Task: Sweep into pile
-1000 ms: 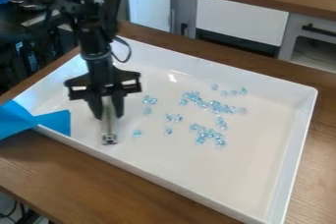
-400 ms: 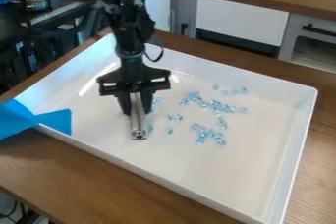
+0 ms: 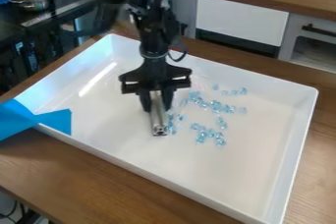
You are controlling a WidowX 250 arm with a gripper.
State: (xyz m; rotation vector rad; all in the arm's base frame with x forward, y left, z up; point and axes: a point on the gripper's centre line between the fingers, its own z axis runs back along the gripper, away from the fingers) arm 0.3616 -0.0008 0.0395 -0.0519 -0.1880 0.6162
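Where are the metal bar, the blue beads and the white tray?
Metal bar (image 3: 156, 114), camera view: middle of its length.
Blue beads (image 3: 203, 133), camera view: front cluster.
White tray (image 3: 253, 174), camera view: bare floor.

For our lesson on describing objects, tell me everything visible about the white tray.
The tray is white, rectangular and shallow, with raised walls and rounded corners; its glossy surface looks like plastic. It lies open side up on the wooden table. Blue tape crosses its rim at the left, and clear blue pieces lie scattered inside.
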